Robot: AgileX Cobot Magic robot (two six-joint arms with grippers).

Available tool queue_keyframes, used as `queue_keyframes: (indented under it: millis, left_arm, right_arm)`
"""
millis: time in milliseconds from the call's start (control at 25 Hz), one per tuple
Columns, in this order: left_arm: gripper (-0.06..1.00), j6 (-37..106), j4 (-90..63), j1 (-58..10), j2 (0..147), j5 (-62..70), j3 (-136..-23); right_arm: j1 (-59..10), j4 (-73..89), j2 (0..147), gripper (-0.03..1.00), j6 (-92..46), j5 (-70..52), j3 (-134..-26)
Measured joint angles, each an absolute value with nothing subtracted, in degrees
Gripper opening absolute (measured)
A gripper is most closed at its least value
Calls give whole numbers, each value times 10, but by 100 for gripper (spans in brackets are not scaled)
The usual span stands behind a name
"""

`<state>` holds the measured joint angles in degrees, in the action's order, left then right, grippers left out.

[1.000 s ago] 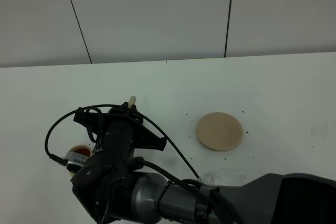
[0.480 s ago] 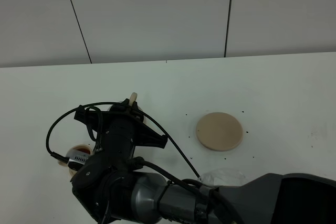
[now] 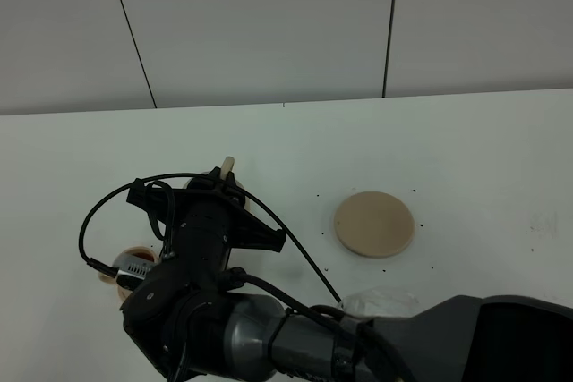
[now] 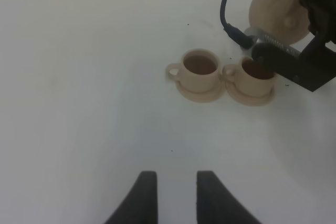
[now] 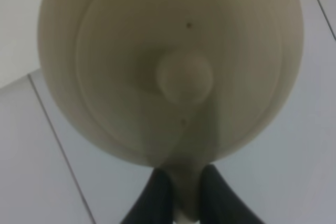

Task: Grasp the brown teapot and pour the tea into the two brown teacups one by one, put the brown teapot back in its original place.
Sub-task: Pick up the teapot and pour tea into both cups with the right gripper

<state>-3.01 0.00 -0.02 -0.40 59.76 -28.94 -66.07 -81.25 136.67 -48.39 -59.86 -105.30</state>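
Right wrist view: right gripper (image 5: 181,192) clamps brown teapot (image 5: 173,66) handle; tilt slowly, spout over teacups (image 4: 226,74), left gripper (image 4: 176,192) parted, empty

Teapot (image 5: 173,61): matt tan-beige, looks like unglazed ceramic, smooth, faint concentric rings on the lid w/ small round knob; a couple of tiny dark specks. Both teacups (image 4: 199,69) (image 4: 255,76) and their saucers: same matt beige ceramic look, smooth, no gloss. Large flat saucer disc (image 3: 374,223): matt tan, even surface. Table (image 3: 483,145): white, smooth, slight sheen, a few small dark specks. Right arm housing (image 3: 201,248): black matt plastic, w/ black rubbery cable and a silvery metal fitting. Left gripper (image 4: 176,195) fingers: black, matt, smooth. Wall panels behind: white, smooth, dark seams.
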Motion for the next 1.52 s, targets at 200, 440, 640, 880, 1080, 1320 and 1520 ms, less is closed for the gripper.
queue_keyframes:
  millis: [200,440,640,880,1080,1320,1520]
  left_arm:
    - [25,-30,0,0,-4,598,-289]
    - [25,-30,0,0,-4,598,-289]
    - [25,-30,0,0,-4,598,-289]
    - [25,-30,0,0,-4,598,-289]
    - [25,-30,0,0,-4,598,-289]
    - [25,-30,0,0,-4,598,-289]
    - [25,-30,0,0,-4,598,-289]
  right_arm:
    - [-661,-813,1367,10,-484,-598,-1053]
    - [-661,-813,1367,10,-483,-598,-1053]
    - [-661,-813,1367,10,-483,-598,-1053]
    - [-661,-812,1367,10,-483,-598,-1053]
    - [-661,-809,1367,10,-483,-598,-1053]
    - [-661,-797,1367,10,-483,-596,-1053]
    - [-661,-785,1367,10,-483,-583,-1053]
